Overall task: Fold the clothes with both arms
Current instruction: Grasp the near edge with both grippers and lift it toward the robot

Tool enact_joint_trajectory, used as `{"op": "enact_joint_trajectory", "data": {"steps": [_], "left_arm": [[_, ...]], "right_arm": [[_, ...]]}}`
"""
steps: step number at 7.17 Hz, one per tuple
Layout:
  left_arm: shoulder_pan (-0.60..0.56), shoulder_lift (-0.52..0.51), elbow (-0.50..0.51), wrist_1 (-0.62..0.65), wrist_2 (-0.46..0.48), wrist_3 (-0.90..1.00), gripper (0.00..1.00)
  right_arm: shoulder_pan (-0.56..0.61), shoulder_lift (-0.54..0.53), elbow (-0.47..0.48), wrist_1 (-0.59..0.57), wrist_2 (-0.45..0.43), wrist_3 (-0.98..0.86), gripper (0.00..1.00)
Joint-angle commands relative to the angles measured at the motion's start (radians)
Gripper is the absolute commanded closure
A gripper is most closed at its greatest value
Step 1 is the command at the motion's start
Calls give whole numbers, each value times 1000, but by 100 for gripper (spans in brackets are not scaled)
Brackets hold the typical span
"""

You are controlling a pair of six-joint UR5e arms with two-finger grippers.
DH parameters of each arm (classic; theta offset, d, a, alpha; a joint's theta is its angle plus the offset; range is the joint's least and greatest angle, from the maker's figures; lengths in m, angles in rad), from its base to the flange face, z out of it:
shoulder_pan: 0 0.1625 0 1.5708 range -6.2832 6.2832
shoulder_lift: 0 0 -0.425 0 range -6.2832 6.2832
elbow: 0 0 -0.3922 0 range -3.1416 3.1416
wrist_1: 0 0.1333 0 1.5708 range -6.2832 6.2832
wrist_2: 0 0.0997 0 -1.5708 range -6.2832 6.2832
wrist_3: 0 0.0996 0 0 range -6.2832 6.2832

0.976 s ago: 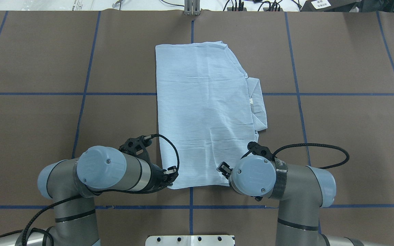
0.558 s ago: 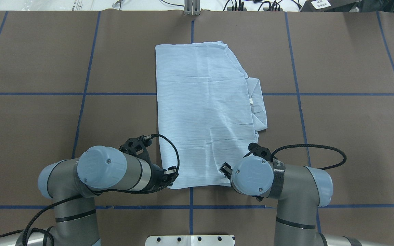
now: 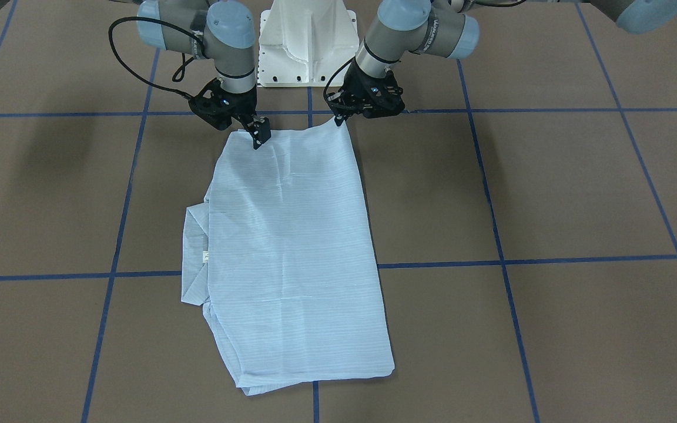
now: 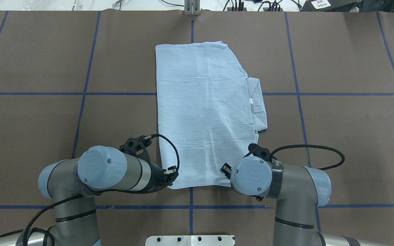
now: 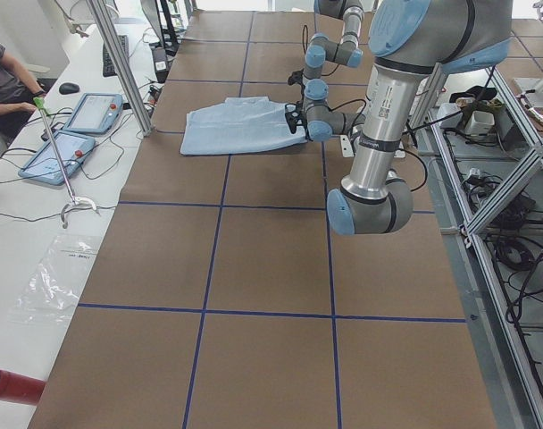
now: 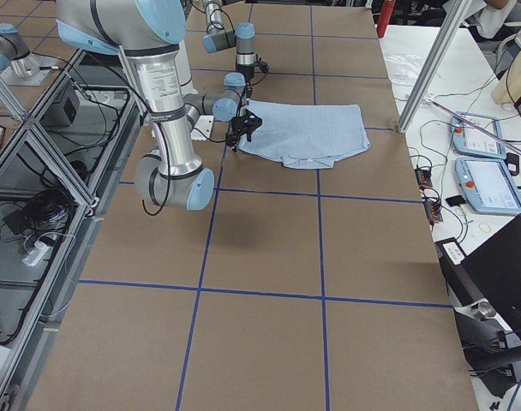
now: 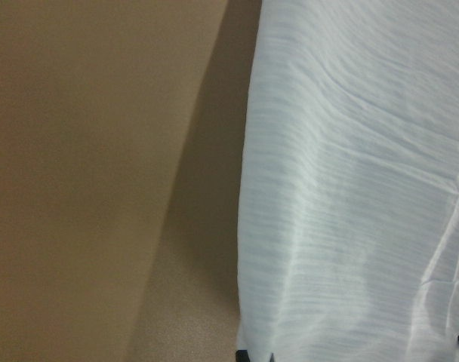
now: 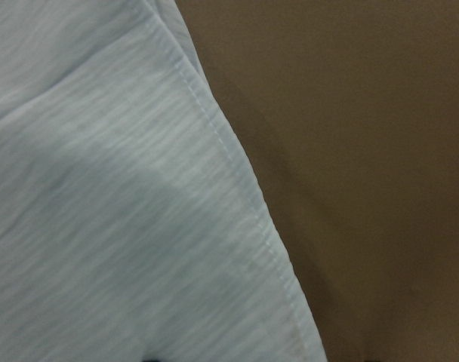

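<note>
Pale blue finely striped shirt (image 4: pixel 204 112), folded into a long rectangle, lies flat with its long axis running 12 to 6 in the overhead view. A few light creases cross it. The collar (image 4: pixel 257 102) with white neck tag (image 4: pixel 251 101) sticks out on the 3 o'clock side. Left arm (image 4: pixel 115 169) is grey tube with blue caps, bent low; left gripper (image 3: pixel 338 117) is at the shirt's 7 o'clock corner, which peaks up slightly. Right arm (image 4: pixel 279 181) looks the same; right gripper (image 3: pixel 260 134) is on the cloth at the 5 o'clock corner. Left jaws are closed, right jaws are wide open.
</note>
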Motion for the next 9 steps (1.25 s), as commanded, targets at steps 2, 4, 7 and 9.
{"op": "enact_joint_trajectory", "data": {"steps": [2, 4, 7, 9], "left_arm": [[0, 2, 2, 0, 0, 0, 100], [0, 2, 2, 0, 2, 0, 100], [0, 2, 3, 0, 2, 0, 100], [0, 0, -9, -2, 0, 2, 100]], "right_arm": [[1, 3, 8, 0, 0, 0, 94], [1, 9, 9, 3, 2, 0, 100], [22, 8, 24, 37, 44, -2, 100], [27, -3, 108, 35, 45, 0, 100]]}}
